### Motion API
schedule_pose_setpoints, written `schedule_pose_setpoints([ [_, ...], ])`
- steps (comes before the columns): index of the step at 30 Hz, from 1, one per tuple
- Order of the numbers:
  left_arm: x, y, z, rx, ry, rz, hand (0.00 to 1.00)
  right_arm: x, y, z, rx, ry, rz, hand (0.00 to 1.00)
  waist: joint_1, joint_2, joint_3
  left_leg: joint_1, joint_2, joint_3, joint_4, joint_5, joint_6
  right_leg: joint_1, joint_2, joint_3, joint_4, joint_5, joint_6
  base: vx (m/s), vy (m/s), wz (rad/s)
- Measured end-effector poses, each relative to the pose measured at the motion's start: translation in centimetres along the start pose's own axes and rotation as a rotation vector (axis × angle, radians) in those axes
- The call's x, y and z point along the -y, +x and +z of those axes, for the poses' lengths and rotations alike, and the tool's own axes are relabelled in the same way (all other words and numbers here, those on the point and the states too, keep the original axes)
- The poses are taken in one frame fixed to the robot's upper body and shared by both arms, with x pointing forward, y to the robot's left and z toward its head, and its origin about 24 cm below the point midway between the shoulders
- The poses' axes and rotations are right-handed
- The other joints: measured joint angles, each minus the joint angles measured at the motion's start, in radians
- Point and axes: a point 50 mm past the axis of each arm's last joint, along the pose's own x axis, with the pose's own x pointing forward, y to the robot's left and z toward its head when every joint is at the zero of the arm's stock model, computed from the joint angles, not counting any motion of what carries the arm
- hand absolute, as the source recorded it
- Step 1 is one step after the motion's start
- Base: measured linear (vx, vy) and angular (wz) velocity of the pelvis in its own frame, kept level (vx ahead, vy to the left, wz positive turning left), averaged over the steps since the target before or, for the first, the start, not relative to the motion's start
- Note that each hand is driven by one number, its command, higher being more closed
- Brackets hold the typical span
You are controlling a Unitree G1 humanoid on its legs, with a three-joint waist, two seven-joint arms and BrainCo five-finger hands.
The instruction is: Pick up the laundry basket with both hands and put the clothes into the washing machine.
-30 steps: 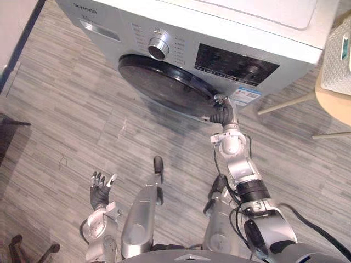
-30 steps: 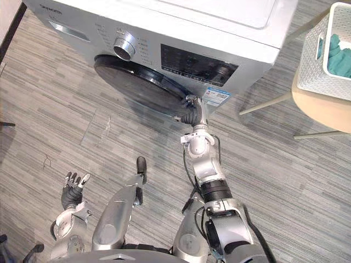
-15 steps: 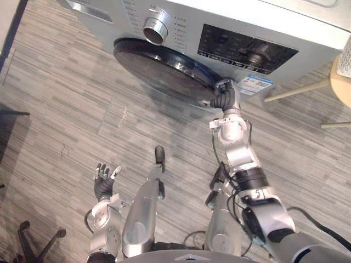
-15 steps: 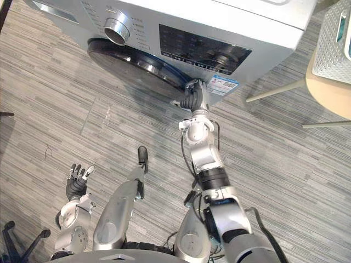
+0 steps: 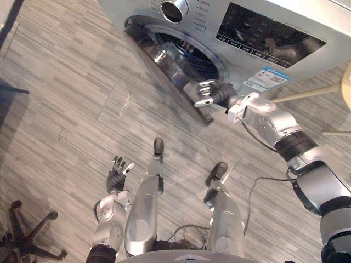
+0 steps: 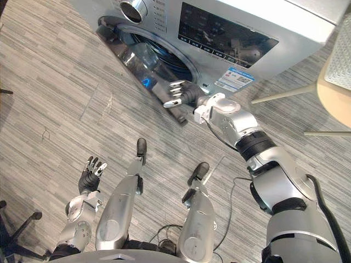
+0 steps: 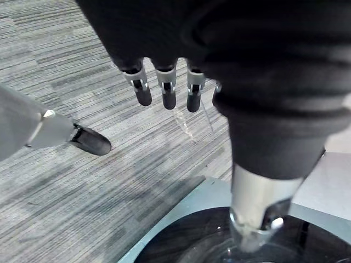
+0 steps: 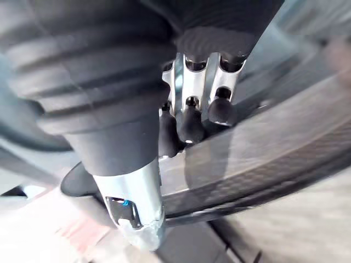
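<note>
A black star-shaped swivel-chair base (image 5: 24,246) stood on the grey wood-striped floor (image 5: 66,109), at the far left. Just right of it, low over the floor, hung the left hand (image 5: 115,179), holding nothing, its fingers straight and loosely spread.

Farther right, the round dark glass door (image 5: 164,66) of the silver-grey front-loading washing machine (image 5: 263,33) stood swung open toward the left, and the dark drum opening (image 5: 192,55) showed behind it. The right hand (image 5: 211,93) was at the door's free edge, with the fingers (image 8: 192,120) spread open and their tips against the dark rim, pushing the door.

At the far right, well apart from both hands, a white lattice plastic laundry basket (image 6: 343,57) sat on a beige round-topped stool (image 6: 334,104), partly cut off by the picture's edge. Whether clothes lay in the basket could not be told.
</note>
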Motion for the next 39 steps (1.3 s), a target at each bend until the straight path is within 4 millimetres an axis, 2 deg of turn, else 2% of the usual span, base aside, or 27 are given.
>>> schedule_pose_setpoints([
  [2, 0.3, 0.3, 0.6, 0.026, -0.003, -0.007, 0.0, -1.4, 0.9, -0.9, 0.002, 0.061, 0.068, 0.0, 0.021, 0.0, 0.0, 0.01, -0.005, -0.003, 0.0, 0.006, 0.007, 0.001, -0.014, -0.005, 0.037, -0.03, 0.003, 0.09, -0.082, 0.16],
  [4, 0.2, 0.5, 1.0, 0.043, -0.008, 0.001, 0.0, -1.6, 0.9, -1.7, -0.008, 0.081, 0.075, 0.0, 0.031, 0.0, 0.0, 0.018, -0.01, -0.005, 0.0, 0.006, 0.006, 0.006, -0.022, -0.006, 0.054, -0.045, 0.005, 0.08, -0.058, 0.18],
  [6, -0.4, 0.9, 3.2, 0.135, -0.036, 0.048, 0.0, -2.3, 0.8, -3.6, -0.028, 0.132, 0.082, 0.0, 0.037, 0.0, 0.0, 0.031, -0.018, -0.006, 0.0, 0.006, 0.006, 0.015, -0.036, -0.012, 0.074, -0.061, 0.008, 0.07, -0.054, 0.15],
  [7, -1.0, 1.0, 5.2, 0.222, -0.056, 0.082, 0.0, -2.8, 0.7, -5.0, -0.046, 0.173, 0.087, 0.0, 0.037, 0.0, 0.0, 0.038, -0.021, -0.006, 0.0, 0.006, 0.006, 0.023, -0.039, -0.016, 0.078, -0.067, 0.009, 0.03, -0.046, 0.08],
  [8, -1.3, 0.9, 6.3, 0.273, -0.067, 0.099, 0.0, -3.2, 0.6, -5.9, -0.059, 0.198, 0.09, 0.0, 0.036, 0.0, 0.0, 0.043, -0.023, -0.007, 0.0, 0.006, 0.006, 0.029, -0.043, -0.02, 0.083, -0.071, 0.01, 0.04, -0.063, 0.13],
  [10, -2.4, 0.5, 10.6, 0.468, -0.096, 0.162, 0.0, -4.5, -0.3, -9.8, -0.119, 0.301, 0.086, 0.0, 0.032, -0.001, 0.0, 0.078, -0.031, -0.01, -0.008, 0.005, 0.005, 0.059, -0.055, -0.029, 0.098, -0.086, 0.013, 0.02, -0.04, 0.13],
  [11, -2.8, 0.2, 11.7, 0.52, -0.108, 0.184, 0.0, -4.9, -0.5, -10.7, -0.132, 0.328, 0.083, 0.0, 0.032, -0.001, 0.0, 0.091, -0.032, -0.01, -0.019, 0.005, 0.005, 0.067, -0.055, -0.029, 0.099, -0.088, 0.014, 0.0, -0.033, 0.08],
  [13, -3.6, -1.2, 15.8, 0.726, -0.158, 0.259, 0.0, -5.6, -2.2, -13.8, -0.131, 0.463, 0.024, 0.0, 0.029, -0.001, 0.0, 0.122, -0.038, -0.014, -0.035, 0.006, 0.006, 0.097, -0.06, -0.035, 0.098, -0.099, 0.014, -0.01, -0.024, 0.1],
  [14, -3.6, -1.7, 16.7, 0.776, -0.171, 0.272, 0.0, -5.9, -2.5, -14.4, -0.124, 0.497, 0.009, 0.0, 0.026, -0.001, 0.0, 0.124, -0.04, -0.016, -0.034, 0.005, 0.006, 0.101, -0.06, -0.038, 0.098, -0.102, 0.011, -0.02, -0.018, 0.17],
  [16, -3.0, -3.9, 20.1, 0.973, -0.171, 0.3, 0.0, -5.9, -4.0, -17.0, -0.106, 0.594, -0.1, 0.0, 0.012, -0.003, 0.0, 0.126, -0.046, -0.029, -0.034, 0.0, 0.003, 0.115, -0.064, -0.053, 0.094, -0.102, 0.012, -0.03, -0.017, 0.17],
  [19, -0.8, -6.3, 22.9, 1.175, -0.095, 0.284, 0.0, -6.5, -6.1, -20.7, -0.15, 0.666, -0.263, 0.0, 0.002, -0.009, -0.001, 0.151, -0.054, -0.028, -0.036, -0.002, 0.009, 0.147, -0.067, -0.055, 0.087, -0.097, 0.019, -0.01, -0.006, 0.03],
  [21, 0.3, -7.5, 23.7, 1.248, -0.026, 0.256, 0.0, -7.4, -6.9, -22.6, -0.203, 0.678, -0.32, 0.0, -0.016, -0.025, -0.009, 0.157, -0.056, -0.024, -0.036, -0.003, 0.013, 0.151, -0.067, -0.054, 0.083, -0.092, 0.026, 0.0, -0.012, -0.02],
  [25, 3.5, -7.1, 23.5, 1.22, 0.117, 0.049, 0.0, -8.7, -8.4, -25.5, -0.311, 0.684, -0.418, 0.0, -0.044, -0.056, -0.024, 0.157, -0.053, -0.021, -0.039, 0.001, 0.018, 0.152, -0.062, -0.054, 0.067, -0.089, 0.025, 0.01, -0.046, -0.04],
  [26, 5.3, -6.6, 22.9, 1.165, 0.203, -0.111, 0.0, -9.0, -8.9, -26.4, -0.363, 0.672, -0.451, 0.0, -0.053, -0.069, -0.031, 0.157, -0.047, -0.012, -0.044, -0.007, 0.01, 0.151, -0.055, -0.049, 0.055, -0.081, 0.025, 0.0, -0.049, -0.13],
  [27, 6.0, -6.3, 22.7, 1.139, 0.241, -0.179, 0.0, -9.0, -9.2, -26.6, -0.386, 0.658, -0.467, 0.0, -0.056, -0.074, -0.033, 0.157, -0.046, -0.008, -0.046, -0.007, 0.01, 0.151, -0.052, -0.047, 0.049, -0.075, 0.026, 0.0, -0.056, -0.17],
  [29, 8.3, -5.1, 20.9, 1.004, 0.357, -0.428, 0.0, -8.6, -10.0, -27.4, -0.453, 0.599, -0.51, 0.0, -0.07, -0.082, -0.037, 0.157, -0.044, 0.003, -0.049, -0.007, 0.009, 0.149, -0.046, -0.029, 0.029, -0.06, 0.03, 0.0, -0.039, -0.15],
  [30, 8.7, -4.5, 20.3, 0.958, 0.382, -0.482, 0.0, -8.4, -10.3, -27.5, -0.47, 0.576, -0.528, 0.0, -0.072, -0.083, -0.037, 0.156, -0.044, 0.007, -0.049, -0.007, 0.009, 0.147, -0.046, -0.026, 0.027, -0.058, 0.03, 0.0, -0.037, -0.15],
  [32, 8.7, -2.1, 18.0, 0.758, 0.456, -0.603, 0.0, -8.0, -10.8, -27.8, -0.513, 0.522, -0.551, 0.0, -0.081, -0.084, -0.036, 0.155, -0.042, 0.017, -0.049, -0.007, 0.009, 0.141, -0.045, -0.019, 0.022, -0.051, 0.029, 0.0, -0.039, -0.16],
  [34, 7.1, 1.4, 14.7, 0.467, 0.535, -0.649, 0.0, -7.4, -11.1, -27.9, -0.555, 0.468, -0.578, 0.0, -0.092, -0.099, -0.038, 0.138, -0.03, 0.037, -0.045, -0.008, 0.008, 0.113, -0.031, 0.005, 0.012, -0.039, 0.023, -0.01, -0.059, -0.27],
  [36, 5.8, 3.8, 12.4, 0.285, 0.612, -0.628, 0.0, -7.0, -11.3, -28.0, -0.571, 0.449, -0.6, 0.0, -0.098, -0.11, -0.039, 0.111, -0.018, 0.041, -0.036, -0.006, 0.01, 0.091, -0.016, 0.006, -0.002, -0.028, 0.017, -0.02, -0.08, -0.19],
  [39, 3.8, 6.8, 11.6, 0.152, 0.76, -0.524, 0.0, -6.4, -11.1, -27.9, -0.576, 0.432, -0.64, 0.0, -0.107, -0.149, -0.037, 0.076, 0.001, 0.05, -0.032, -0.001, 0.008, 0.052, 0.004, 0.018, -0.012, -0.017, 0.006, -0.02, -0.099, -0.17],
])
